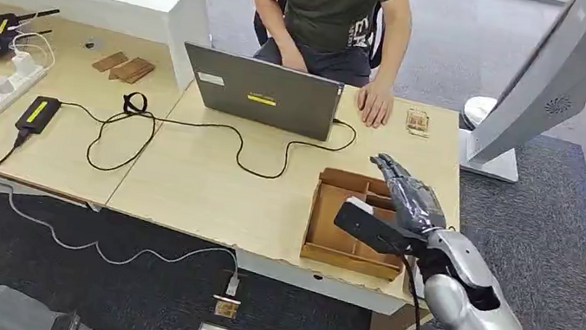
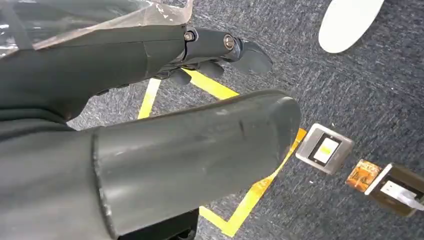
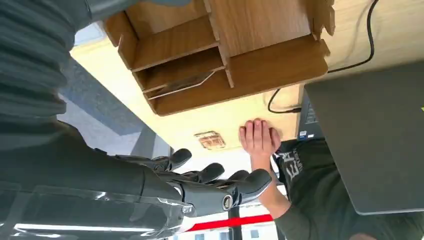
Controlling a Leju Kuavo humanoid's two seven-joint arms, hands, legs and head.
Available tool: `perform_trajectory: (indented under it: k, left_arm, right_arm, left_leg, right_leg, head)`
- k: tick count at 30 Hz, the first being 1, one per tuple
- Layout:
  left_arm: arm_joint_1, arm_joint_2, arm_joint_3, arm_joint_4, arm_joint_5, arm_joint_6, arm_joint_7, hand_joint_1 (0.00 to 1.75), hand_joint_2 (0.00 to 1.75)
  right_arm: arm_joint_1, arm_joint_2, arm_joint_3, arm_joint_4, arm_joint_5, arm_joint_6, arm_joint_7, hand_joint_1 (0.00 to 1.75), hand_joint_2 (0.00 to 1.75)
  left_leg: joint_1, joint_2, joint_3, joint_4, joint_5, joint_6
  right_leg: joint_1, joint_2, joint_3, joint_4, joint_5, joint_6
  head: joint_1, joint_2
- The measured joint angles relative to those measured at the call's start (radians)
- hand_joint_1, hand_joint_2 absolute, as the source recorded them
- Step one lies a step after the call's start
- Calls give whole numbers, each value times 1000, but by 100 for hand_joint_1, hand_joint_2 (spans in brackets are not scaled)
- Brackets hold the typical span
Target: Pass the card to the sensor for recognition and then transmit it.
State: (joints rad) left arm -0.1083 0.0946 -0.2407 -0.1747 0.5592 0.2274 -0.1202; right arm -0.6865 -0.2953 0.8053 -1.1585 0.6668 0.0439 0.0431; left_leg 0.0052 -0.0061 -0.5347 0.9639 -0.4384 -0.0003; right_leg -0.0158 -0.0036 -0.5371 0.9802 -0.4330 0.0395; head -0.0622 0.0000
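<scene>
My right arm fills the lower right of the head view, nearest the lens, and it ends in my right hand held over the wooden tray at the right end of the table. The fingers of that hand are stretched out and a little apart, holding nothing and touching nothing that I can see; I judge they are poised above the tray to go down for a card. In the right wrist view a thin flat card leans inside one of the tray's narrow slots, propped at a slant, which should leave an edge free to pinch. The tray sits within my reach for that reason, I think.

Further off, at the top centre of the head view, a person sits behind a grey laptop with one hand flat on the table, beside a small brown board.

My left hand hangs down over the carpet, fingers loosely apart and empty. Near it on the floor lies a small grey reader, which I take to be the sensor. The card has not yet been lifted
</scene>
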Motion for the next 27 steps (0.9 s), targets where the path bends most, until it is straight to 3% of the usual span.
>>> perform_trajectory:
  k: [12, 19, 27]
  left_arm:
    - [1, 0, -8, 0, 3, 12, 2, 0, 0]
    - [2, 0, -8, 0, 18, 10, 2, 0, 0]
    - [2, 0, -8, 0, 27, 18, 9, 0, 0]
  right_arm:
    - [0, 22, -1, 25, 11, 6, -6, 0, 175]
    - [-25, 38, -6, 72, 108, -84, -52, 0, 175]
    - [-53, 50, -13, 140, 126, -87, -89, 0, 175]
  left_leg:
    - [0, 0, 0, 0, 0, 0]
    - [0, 0, 0, 0, 0, 0]
    - [0, 0, 0, 0, 0, 0]
  right_leg:
    - [0, 0, 0, 0, 0, 0]
    - [0, 0, 0, 0, 0, 0]
    - [0, 0, 0, 0, 0, 0]
  head:
    - [0, 0]
    - [0, 0]
    - [0, 0]
